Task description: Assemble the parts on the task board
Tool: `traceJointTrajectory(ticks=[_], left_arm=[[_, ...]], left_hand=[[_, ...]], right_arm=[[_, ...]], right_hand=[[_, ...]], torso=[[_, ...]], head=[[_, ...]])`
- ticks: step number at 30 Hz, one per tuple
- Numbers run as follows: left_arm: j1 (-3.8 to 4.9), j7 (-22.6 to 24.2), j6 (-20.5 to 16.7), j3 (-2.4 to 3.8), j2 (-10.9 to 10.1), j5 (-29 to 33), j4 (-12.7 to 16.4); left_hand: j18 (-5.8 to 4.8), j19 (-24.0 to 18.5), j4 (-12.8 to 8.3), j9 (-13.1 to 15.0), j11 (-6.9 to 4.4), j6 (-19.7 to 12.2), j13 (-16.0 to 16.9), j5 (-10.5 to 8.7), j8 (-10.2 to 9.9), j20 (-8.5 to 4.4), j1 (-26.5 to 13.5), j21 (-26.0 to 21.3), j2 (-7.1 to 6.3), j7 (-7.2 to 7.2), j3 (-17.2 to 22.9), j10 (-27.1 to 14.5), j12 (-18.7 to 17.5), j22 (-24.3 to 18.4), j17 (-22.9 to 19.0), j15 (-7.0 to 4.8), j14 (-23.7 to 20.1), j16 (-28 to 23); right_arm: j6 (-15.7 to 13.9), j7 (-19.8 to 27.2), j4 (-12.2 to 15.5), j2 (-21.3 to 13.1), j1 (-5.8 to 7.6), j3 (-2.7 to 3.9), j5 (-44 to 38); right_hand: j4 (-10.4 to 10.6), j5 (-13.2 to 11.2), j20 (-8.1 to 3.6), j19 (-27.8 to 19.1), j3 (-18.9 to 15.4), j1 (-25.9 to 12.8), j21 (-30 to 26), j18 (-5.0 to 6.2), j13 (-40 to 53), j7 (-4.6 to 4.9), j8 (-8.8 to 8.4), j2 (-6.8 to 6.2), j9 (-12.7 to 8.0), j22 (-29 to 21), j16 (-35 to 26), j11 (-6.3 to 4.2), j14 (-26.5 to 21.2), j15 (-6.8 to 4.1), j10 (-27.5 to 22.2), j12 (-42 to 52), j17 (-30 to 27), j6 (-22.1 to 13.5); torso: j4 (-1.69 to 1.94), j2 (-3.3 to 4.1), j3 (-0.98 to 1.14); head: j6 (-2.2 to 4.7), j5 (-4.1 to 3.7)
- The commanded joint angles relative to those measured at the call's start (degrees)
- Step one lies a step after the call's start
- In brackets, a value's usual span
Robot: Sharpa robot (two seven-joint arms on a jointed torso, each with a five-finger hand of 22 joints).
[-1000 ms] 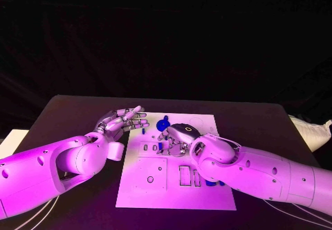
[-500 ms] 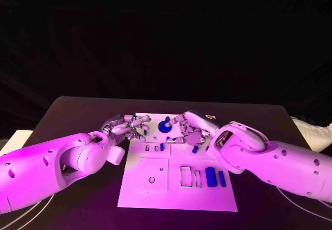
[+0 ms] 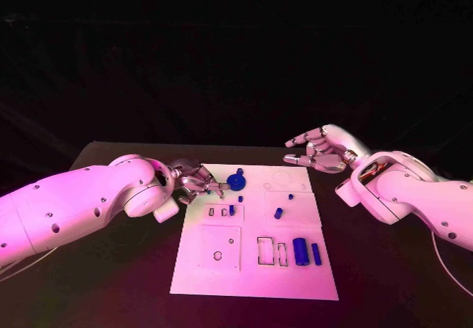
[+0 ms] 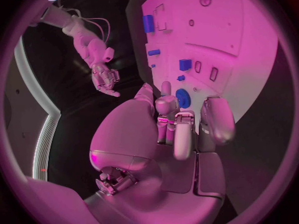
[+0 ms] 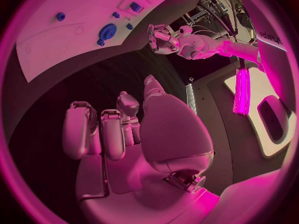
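The white task board [image 3: 222,273] lies mid-table. A round blue part [image 3: 236,181] stands near its far edge. Small blue pegs [image 3: 278,213] dot the middle, and a thick blue cylinder [image 3: 299,249] lies beside a thin blue bar [image 3: 316,253] at the near right. My left hand [image 3: 194,182] hovers at the board's far left edge, fingers curled in, just left of the round part [image 4: 182,97]; nothing shows in it [image 4: 177,129]. My right hand [image 3: 320,154] is raised off the board beyond its far right corner, fingers apart and empty [image 5: 118,129].
The board [image 4: 236,40] has empty rectangular slots [image 3: 266,251] and a round hole [image 3: 217,256] in its near half. The black table [image 3: 109,273] runs bare on both sides of the board. Both forearms reach in from the board's left and right sides.
My right hand has lifted off the middle of the board and pulled back to the far right, empty. My left hand has curled its fingers and shifted at the board's far left edge.
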Motion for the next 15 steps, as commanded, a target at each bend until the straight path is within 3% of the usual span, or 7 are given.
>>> traceJointTrajectory(ticks=[1, 2, 6, 9, 12, 15], left_arm=[[0.53, -9.9, 3.3, 0.01, 1.7, -12.0, -1.0], [0.64, -10.7, 3.2, 0.01, 2.3, -12.2, -1.4], [1.01, -13.9, 3.9, -0.01, 5.0, -12.8, -3.1], [1.22, -15.5, 5.1, -0.1, 6.7, -13.4, -4.5], [1.38, -16.5, 6.7, -0.21, 8.2, -14.1, -5.7], [1.46, -17.3, 9.3, -0.28, 9.6, -14.9, -7.0]], left_hand=[[-1.08, 1.1, 0.1, 2.4, -0.15, -0.9, 3.1, -0.51, 2.3, -0.03, -2.7, 2.3, 0.33, -0.33, -2.2, 0.3, 2.7, 3.4, 15.0, -0.62, 6.0, 0.2], [-1.14, 1.4, 0.0, 4.1, -0.14, -1.8, 4.0, -0.9, 3.8, -0.33, -3.3, 2.9, 0.76, -0.78, -3.3, 0.1, 3.5, 4.4, 15.0, -0.58, 6.0, 0.2], [-1.77, 2.4, 0.4, 7.2, -0.43, -3.2, 5.5, -2.54, 6.3, -0.34, -4.6, 4.8, 1.21, -0.68, -5.3, 0.1, 4.7, 7.6, 15.0, -0.9, 6.0, 0.2], [-2.01, 2.9, 0.2, 9.9, -0.51, -4.3, 6.5, -3.88, 8.4, -0.5, -5.2, 5.7, 1.96, -1.01, -6.6, 0.2, 5.4, 9.2, 15.0, -1.06, 6.0, 0.2], [-2.08, 3.1, 0.3, 11.4, -0.67, -5.0, 6.9, -4.41, 9.4, -0.6, -5.6, 5.9, 2.14, -1.0, -7.4, 0.2, 5.7, 9.6, 15.0, -1.03, 6.0, 0.2], [-2.09, 3.1, 0.3, 12.5, -0.73, -5.5, 7.0, -4.7, 10.1, -0.66, -6.3, 6.0, 2.23, -1.03, -8.3, 0.1, 5.7, 9.8, 15.0, -1.05, 6.0, 0.2]], right_arm=[[-1.3, 1.0, -0.4, -0.2, 0.07, -0.01, 4.3], [-1.4, 0.8, -0.5, -0.2, 0.09, -0.01, 4.4], [-1.5, 0.1, -1.0, -0.3, 0.13, -0.01, 4.4], [-1.4, -0.5, -1.2, -0.2, 0.14, -0.01, 4.4], [-1.2, -0.8, -1.4, 0.0, 0.13, -0.02, 4.3], [-1.0, -1.1, -1.6, 0.1, 0.12, -0.02, 4.2]], right_hand=[[-0.1, 0.3, -0.06, -0.2, -0.2, 0.0, -0.2, -0.42, 0.0, -0.05, 0.26, 0.55, 0.1, -0.1, -0.4, -0.14, 3.6, -0.07, 0.2, 0.4, 4.4, 0.3], [-0.1, 0.3, -0.06, -0.2, -0.2, 0.0, -0.2, -0.42, 0.0, -0.05, 0.26, 0.55, 0.1, -0.1, -0.4, -0.14, 3.6, -0.07, 0.2, 0.4, 4.4, 0.3], [-0.1, 0.4, -0.08, -0.2, -0.2, 0.1, -0.3, -0.41, 0.0, -0.08, 0.3, 0.72, 0.1, -0.2, -0.5, -0.17, 3.6, -0.09, 0.2, 0.4, 4.3, 0.4], [-0.2, 0.4, -0.09, -0.3, -0.3, 0.1, -0.4, -0.37, -0.1, -0.09, 0.31, 0.79, 0.1, -0.3, -0.6, -0.18, 3.6, -0.1, 0.2, 0.3, 4.1, 0.4], [-0.2, 0.4, -0.09, -0.4, -0.3, 0.1, -0.5, -0.32, -0.2, -0.1, 0.31, 0.81, 0.1, -0.6, -0.8, -0.18, 3.5, -0.1, 0.1, 0.1, 3.9, 0.4], [-0.2, 0.5, -0.1, -0.5, -0.3, 0.1, -0.7, -0.25, -0.4, -0.1, 0.32, 0.85, 0.1, -1.0, -1.0, -0.19, 3.5, -0.11, 0.0, -0.1, 3.6, 0.4]], torso=[[-0.32, -0.34, 0.35], [-0.31, -0.37, 0.36], [-0.13, -0.44, 0.36], [-0.33, -0.38, 0.43], [-0.19, -0.3, 0.31], [-0.27, -0.28, 0.23]], head=[[-0.22, 0.2], [-0.26, 0.18], [-0.26, 0.11], [-0.28, 0.39], [-0.39, 0.26], [-0.54, 0.44]])
